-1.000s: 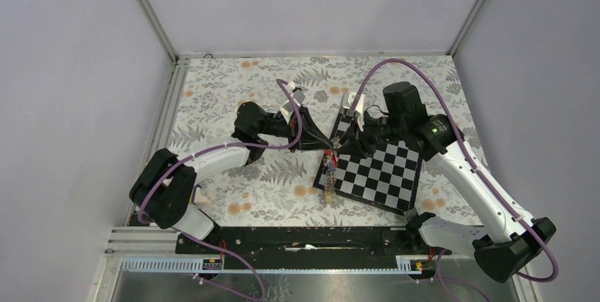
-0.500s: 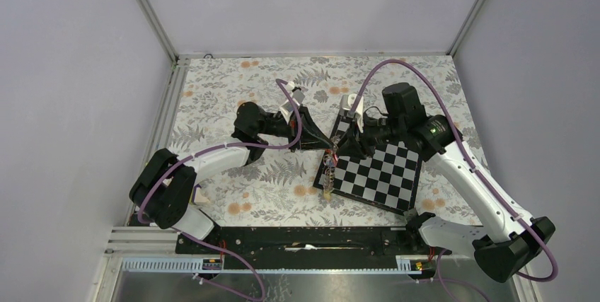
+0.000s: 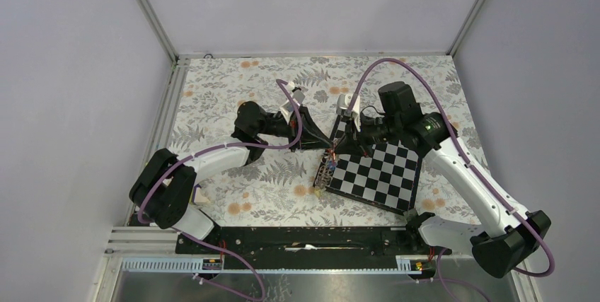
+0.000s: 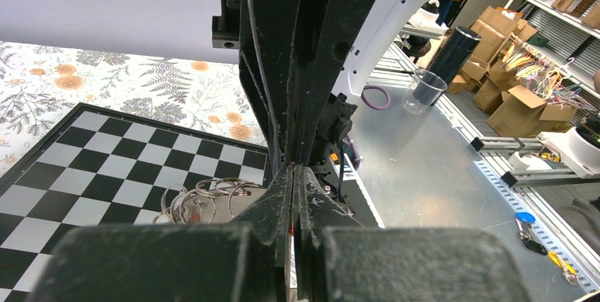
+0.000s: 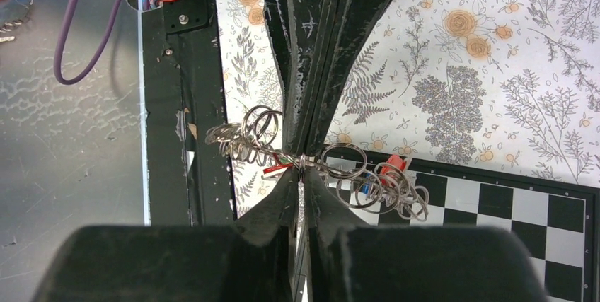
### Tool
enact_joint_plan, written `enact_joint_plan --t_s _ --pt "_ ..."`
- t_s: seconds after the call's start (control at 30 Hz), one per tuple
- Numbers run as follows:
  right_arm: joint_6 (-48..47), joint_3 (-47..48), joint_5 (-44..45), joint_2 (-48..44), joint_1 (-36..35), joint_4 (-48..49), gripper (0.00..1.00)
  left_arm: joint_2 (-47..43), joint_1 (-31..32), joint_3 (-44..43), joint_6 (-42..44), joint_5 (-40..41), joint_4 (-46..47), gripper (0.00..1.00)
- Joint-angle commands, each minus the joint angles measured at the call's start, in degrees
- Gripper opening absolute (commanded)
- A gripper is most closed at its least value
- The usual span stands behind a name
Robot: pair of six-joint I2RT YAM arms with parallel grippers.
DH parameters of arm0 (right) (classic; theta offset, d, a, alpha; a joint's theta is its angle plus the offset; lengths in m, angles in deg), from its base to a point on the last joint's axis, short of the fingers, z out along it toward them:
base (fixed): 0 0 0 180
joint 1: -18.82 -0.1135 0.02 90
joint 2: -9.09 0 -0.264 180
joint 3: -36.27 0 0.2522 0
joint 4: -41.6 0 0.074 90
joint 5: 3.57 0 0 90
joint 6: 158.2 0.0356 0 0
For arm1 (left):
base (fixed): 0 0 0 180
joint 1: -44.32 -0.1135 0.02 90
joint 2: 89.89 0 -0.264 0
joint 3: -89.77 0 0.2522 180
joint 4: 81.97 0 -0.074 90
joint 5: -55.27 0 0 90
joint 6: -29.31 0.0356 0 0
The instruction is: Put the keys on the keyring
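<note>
The keys [image 3: 325, 170] hang as a bunch of small silver rings with red and blue tags over the chessboard's left edge. Both grippers meet tip to tip just above them. The left gripper [image 3: 327, 148] comes from the left with its jaws pressed together [image 4: 293, 167]. The right gripper [image 3: 333, 151] comes from the right, its jaws closed [image 5: 303, 164] on a thin metal wire from which the keys [image 5: 378, 182] dangle. That wire looks like the keyring [image 5: 306, 161]; the fingers hide most of it. Some small rings [image 4: 202, 196] show left of the left fingers.
A black-and-white chessboard [image 3: 382, 175] lies tilted on the flowered cloth [image 3: 226, 97] under the right arm. A black rail [image 3: 304, 238] runs along the near table edge. Metal frame posts stand at the back corners.
The right gripper's jaws have closed in on the wire at the left gripper's tips. The key bunch has shifted slightly left and up. The left arm has stayed in place.
</note>
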Motion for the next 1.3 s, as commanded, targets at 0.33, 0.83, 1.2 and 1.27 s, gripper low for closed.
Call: enact_joint_plan --t_s 0.33,0.83,1.2,1.27 --pt "-0.11 2.67 1.55 1.39 0.06 -1.36 0.00 -4.18 0.00 -6.27 24.08 1.34 -26.31 0.20" --pt "0.26 3.17 1.63 2.36 -0.26 -1.82 0.00 -2.44 1.44 -9.92 30.27 1.93 -35.54 0.17" --pt "0.09 1.53 3.05 0.81 -0.22 -0.74 0.15 -2.76 1.43 -8.41 24.10 0.01 -28.26 0.00" --pt "0.66 0.30 3.94 -0.61 -0.20 0.50 0.21 -3.16 1.10 -7.13 20.60 -0.25 -23.27 0.00"
